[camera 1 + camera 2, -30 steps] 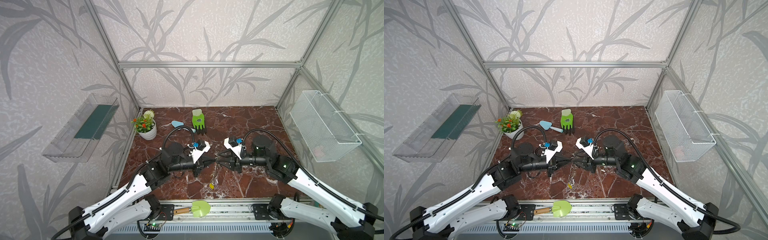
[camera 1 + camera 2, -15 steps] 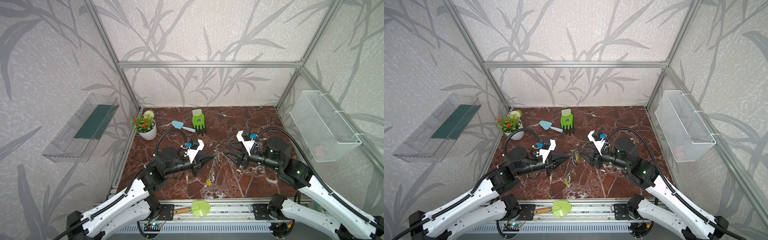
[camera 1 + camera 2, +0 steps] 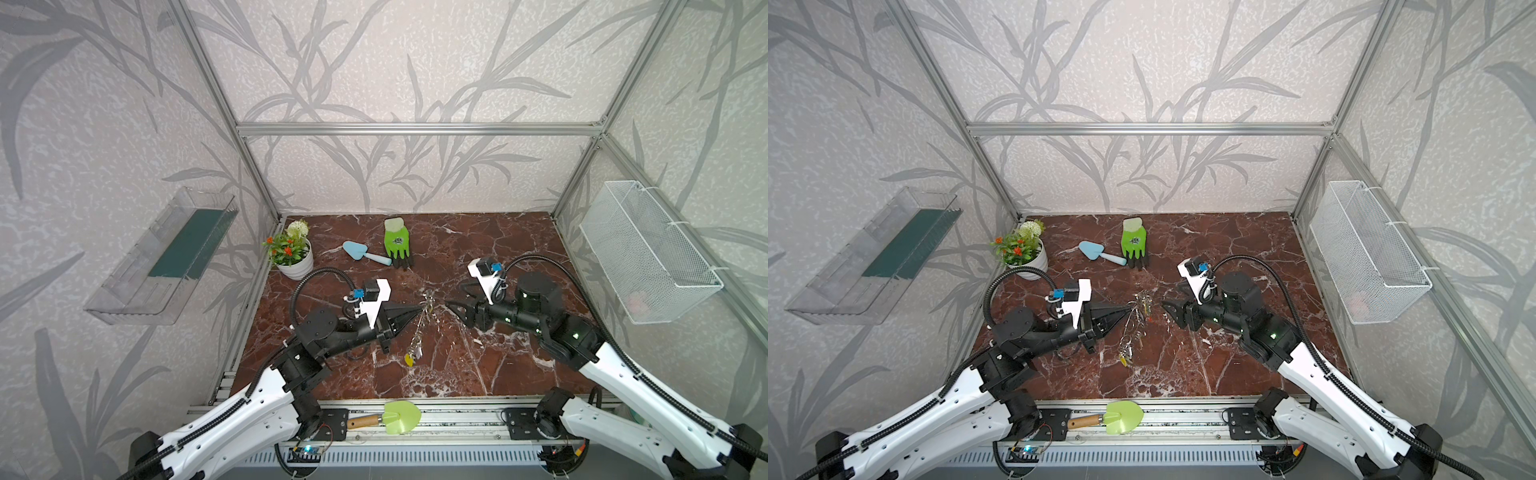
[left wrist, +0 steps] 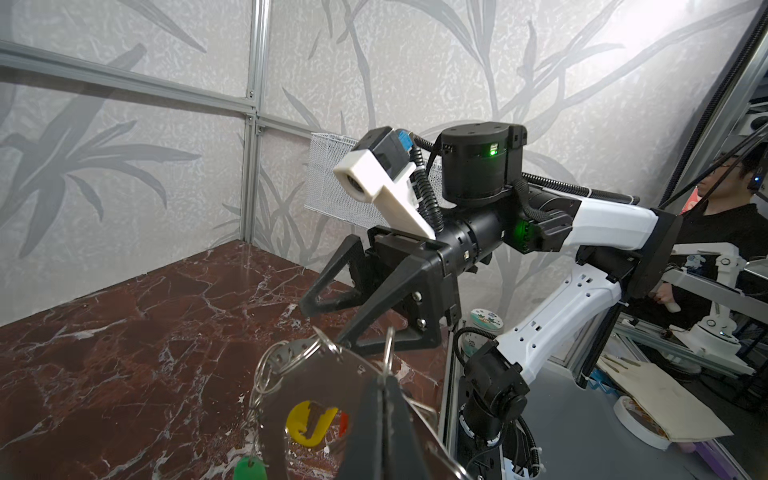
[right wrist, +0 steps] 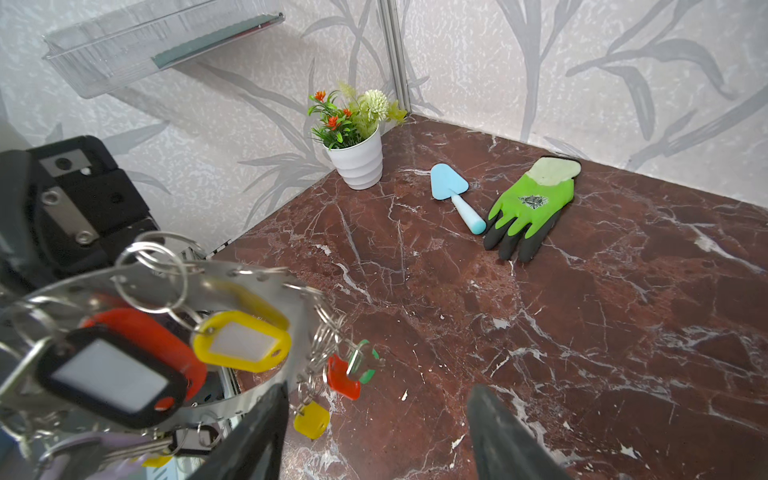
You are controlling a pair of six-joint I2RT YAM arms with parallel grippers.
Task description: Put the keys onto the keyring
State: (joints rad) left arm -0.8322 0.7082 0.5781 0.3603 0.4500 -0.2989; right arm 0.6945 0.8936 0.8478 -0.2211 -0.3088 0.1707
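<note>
The keyring (image 3: 428,302) (image 3: 1140,304), a flat grey metal ring, hangs in the air over the middle of the table. My left gripper (image 3: 419,309) (image 3: 1128,308) (image 4: 382,379) is shut on its rim (image 4: 291,353). The keys (image 3: 414,356) (image 3: 1126,353) dangle from it on small split rings, with yellow (image 5: 243,340), black (image 5: 108,378) and red (image 5: 343,379) tags. My right gripper (image 3: 455,299) (image 3: 1170,299) (image 4: 324,322) (image 5: 374,415) stands open just right of the keyring (image 5: 249,277), with nothing between its fingers.
A flower pot (image 3: 293,259), a blue trowel (image 3: 365,252) and a green glove (image 3: 397,245) lie at the back of the marble table (image 3: 498,365). A green shovel (image 3: 395,417) rests on the front rail. A wire basket (image 3: 648,257) and a clear shelf (image 3: 162,257) hang on the side walls.
My right gripper has opened wider and drawn back to the right, away from the keyring. My left gripper keeps hold of the keyring, shifted slightly left.
</note>
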